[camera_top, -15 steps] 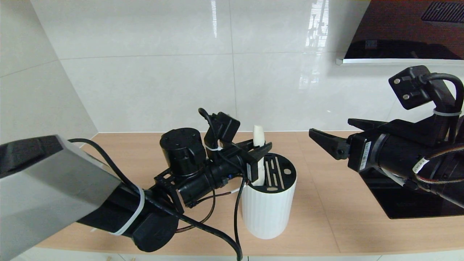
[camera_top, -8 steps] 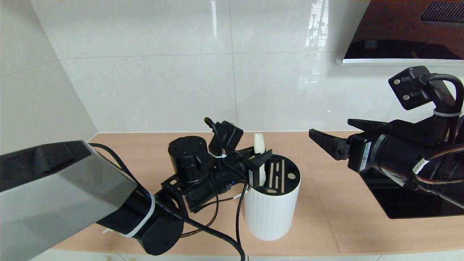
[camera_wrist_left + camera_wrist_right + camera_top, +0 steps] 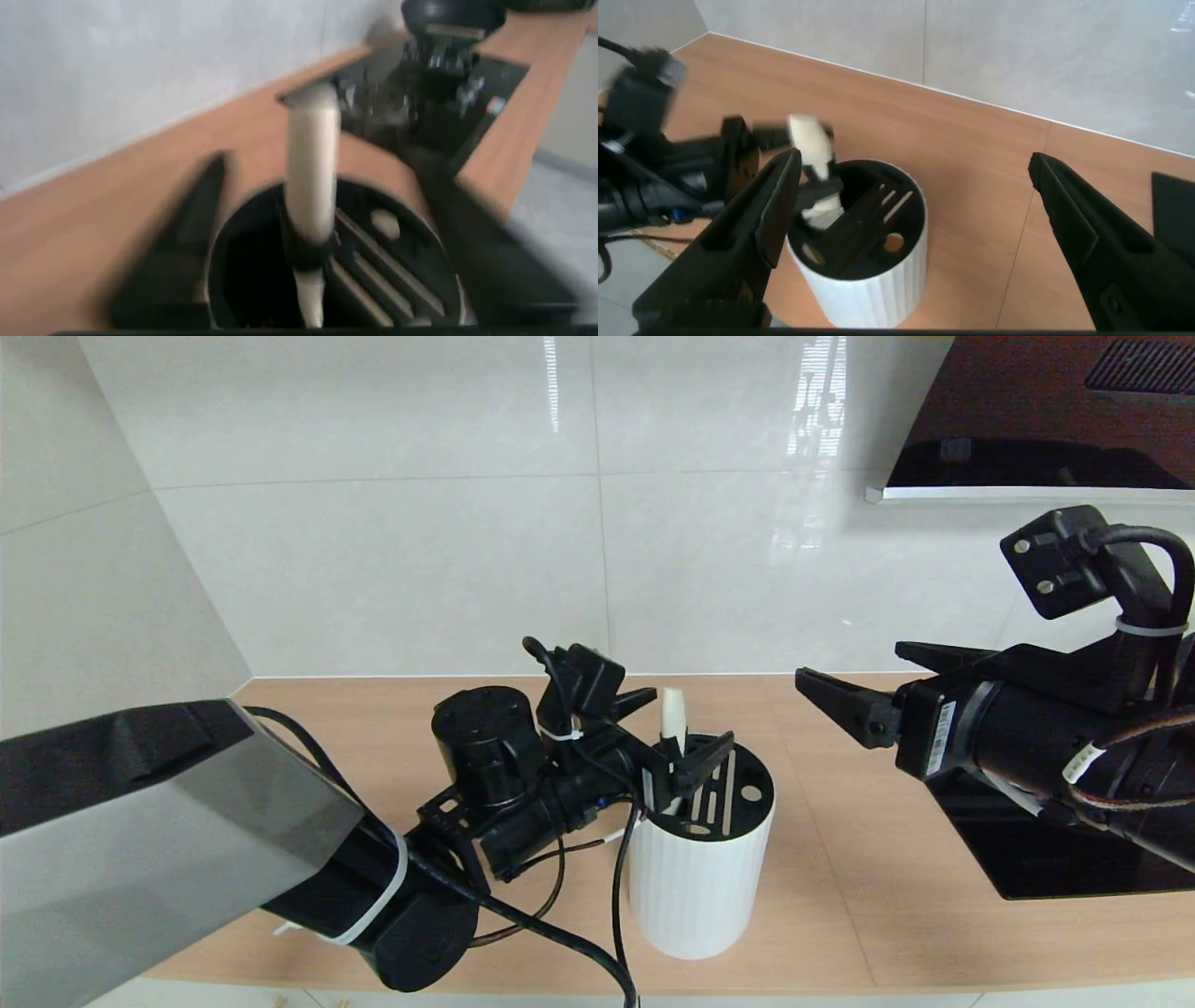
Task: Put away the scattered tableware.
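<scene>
A white ribbed utensil holder (image 3: 698,882) with a black slotted top stands on the wooden counter. A cream-handled utensil (image 3: 670,712) stands upright in its large opening, handle up. My left gripper (image 3: 674,726) is open, one finger on each side of that handle and apart from it. From the left wrist, the handle (image 3: 311,173) rises between the spread fingers (image 3: 177,252) over the holder's top (image 3: 392,271). My right gripper (image 3: 868,686) hangs open and empty to the holder's right. From the right wrist I see the holder (image 3: 868,271) and handle (image 3: 813,149).
A black cooktop (image 3: 1027,863) is set into the counter (image 3: 840,905) at the right, under my right arm. A dark range hood (image 3: 1046,420) hangs at the upper right. Tiled walls close the back and left.
The left gripper lowered the utensil into the holder, then spread its fingers off the handle. The right arm has kept still.
</scene>
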Controlling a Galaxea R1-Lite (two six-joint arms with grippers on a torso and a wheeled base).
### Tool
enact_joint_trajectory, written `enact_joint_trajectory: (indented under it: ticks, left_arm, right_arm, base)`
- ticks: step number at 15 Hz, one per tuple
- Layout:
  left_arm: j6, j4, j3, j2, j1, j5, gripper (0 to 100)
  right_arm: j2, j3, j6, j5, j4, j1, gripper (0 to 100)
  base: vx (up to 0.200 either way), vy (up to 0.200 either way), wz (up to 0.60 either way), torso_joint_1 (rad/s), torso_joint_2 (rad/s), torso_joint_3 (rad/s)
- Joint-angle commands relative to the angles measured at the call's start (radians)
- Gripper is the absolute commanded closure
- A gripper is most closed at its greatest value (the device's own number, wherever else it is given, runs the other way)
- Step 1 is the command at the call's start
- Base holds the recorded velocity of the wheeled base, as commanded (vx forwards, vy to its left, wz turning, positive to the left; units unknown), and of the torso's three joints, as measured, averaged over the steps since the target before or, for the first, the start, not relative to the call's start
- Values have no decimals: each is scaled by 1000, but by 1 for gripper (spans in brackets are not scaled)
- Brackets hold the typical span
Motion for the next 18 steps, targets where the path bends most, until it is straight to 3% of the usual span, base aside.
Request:
enact_joint_trajectory:
  ticks: [1, 4, 5, 6, 7, 10, 11, 14, 16, 17, 18]
  left_arm:
    - [-1, -7, 0, -16, 0, 5, 0]
    - [-1, -28, 6, -51, 1, 73, 0]
    - [-1, -82, 14, -89, 1, 139, 0]
    - [-1, -145, 25, -146, 1, 160, 0]
    - [-1, -188, 48, -218, 1, 160, 0]
    - [-1, -176, 149, -487, 1, 162, 0]
    - [-1, -157, 243, -652, 3, 159, 0]
    - [-14, 7, 408, -935, 4, 154, 0]
    - [-21, 269, 520, -1192, 78, 154, 0]
    - [-24, 417, 534, -1306, 135, 152, 0]
    - [-28, 499, 534, -1366, 161, 152, 0]
  right_arm:
    - [-2, 0, 0, -1, -1, 2, 0]
    - [-2, 1, 0, -1, -1, 0, 0]
    - [-8, 1, -6, -2, -2, 0, 0]
    - [-21, 8, -13, -4, -4, 0, 0]
    - [-35, 14, -13, -4, -8, 0, 0]
    - [-97, 21, -12, -24, -7, -24, 0]
    - [-172, 89, -13, -37, -10, -55, 0]
    - [-413, 275, -67, -105, -1, -66, 0]
    - [-597, 396, -104, -119, -1, -230, 0]
    - [-675, 431, -95, -94, 1, -329, 0]
    - [-713, 449, -82, -74, 7, -356, 0]
  base:
    - [0, 0, 0, 0, 0, 0]
    - [0, 0, 0, 0, 0, 0]
    - [0, 0, 0, 0, 0, 0]
    - [0, 0, 0, 0, 0, 0]
    - [0, 0, 0, 0, 0, 0]
    - [0, 0, 0, 0, 0, 0]
    - [0, 0, 0, 0, 0, 0]
    - [0, 0, 0, 0, 0, 0]
    - [0, 0, 0, 0, 0, 0]
    - [0, 0, 0, 0, 0, 0]
    - [0, 0, 0, 0, 0, 0]
